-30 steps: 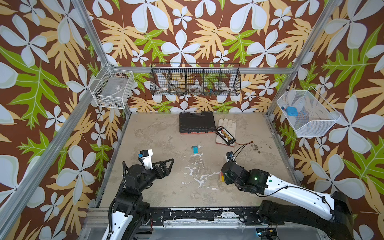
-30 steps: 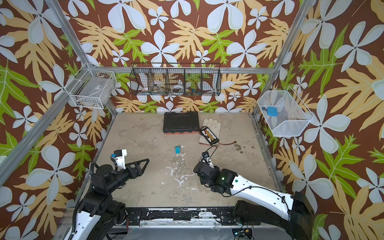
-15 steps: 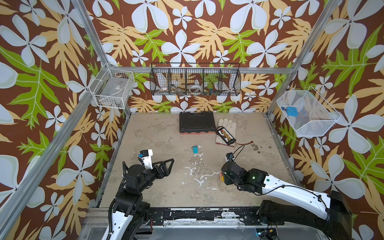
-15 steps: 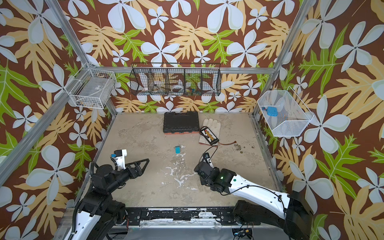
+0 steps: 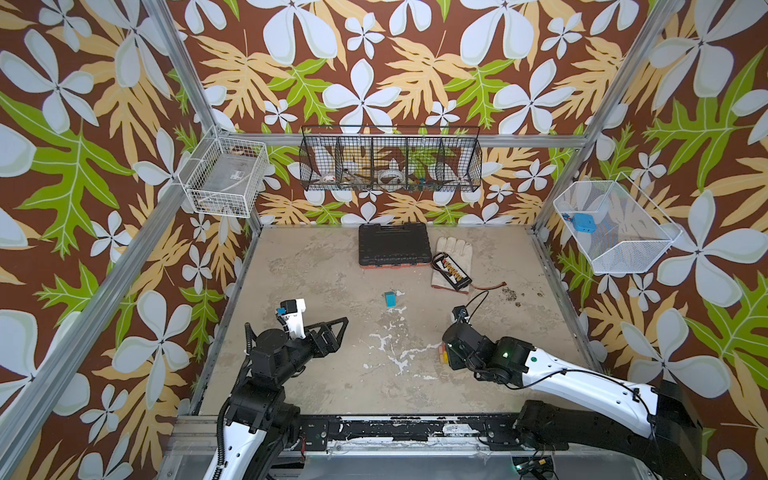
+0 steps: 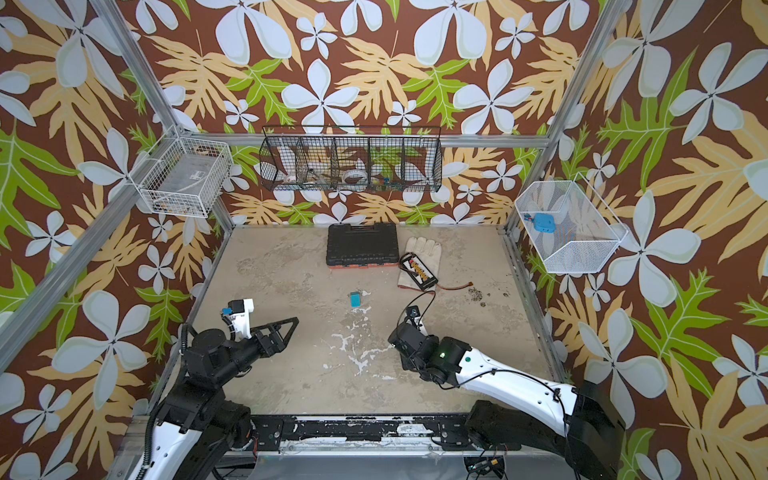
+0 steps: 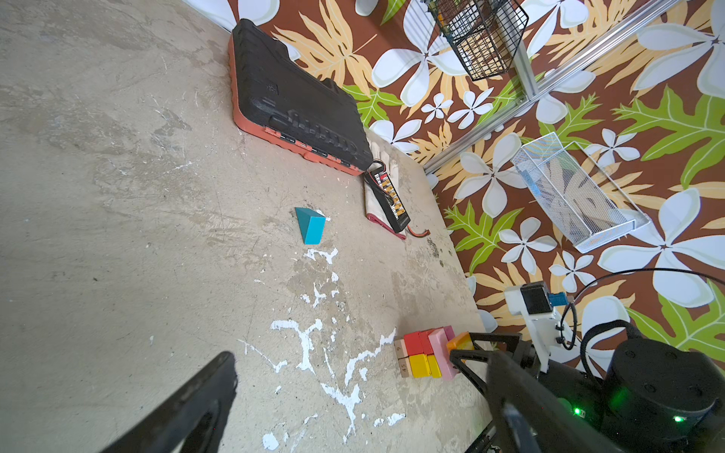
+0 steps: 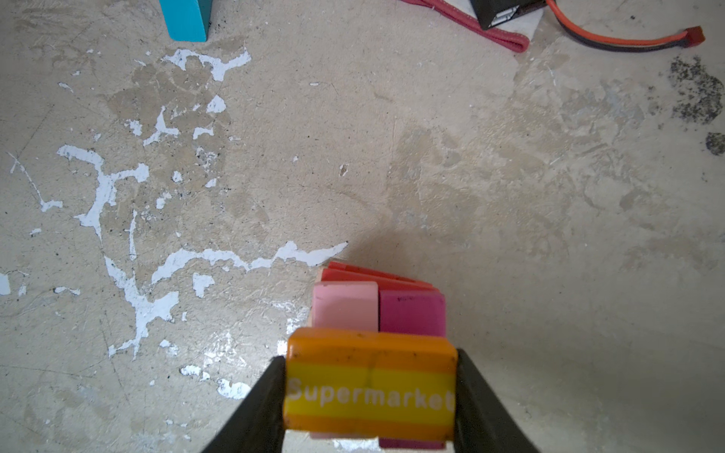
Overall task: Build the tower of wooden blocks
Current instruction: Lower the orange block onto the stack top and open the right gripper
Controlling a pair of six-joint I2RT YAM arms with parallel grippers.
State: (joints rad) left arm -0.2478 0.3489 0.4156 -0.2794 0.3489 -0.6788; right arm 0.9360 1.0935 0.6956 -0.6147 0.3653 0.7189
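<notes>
The wood block tower [image 7: 421, 355] is a low stack of tan, red, yellow, pink and magenta blocks at the front right; only its edge [image 5: 443, 354] shows in a top view. My right gripper [image 8: 370, 362] is shut on an orange and yellow block [image 8: 370, 392] marked "Supermarket", held just over the pink block [image 8: 345, 306] and magenta block [image 8: 412, 315]. I cannot tell if it touches them. A teal block [image 5: 390, 298] [image 6: 354, 298] stands alone mid-table. My left gripper [image 5: 332, 330] [image 7: 345, 362] hangs open and empty at the front left.
A black tool case [image 5: 394, 245] lies at the back, with a work glove [image 5: 451, 253] and a battery pack with wires [image 5: 454, 272] to its right. Wire baskets [image 5: 390, 164] hang on the walls. White paint scars [image 5: 395, 353] mark the table between the arms.
My right gripper has edged slightly left with the orange block in it. The left arm has not moved.
</notes>
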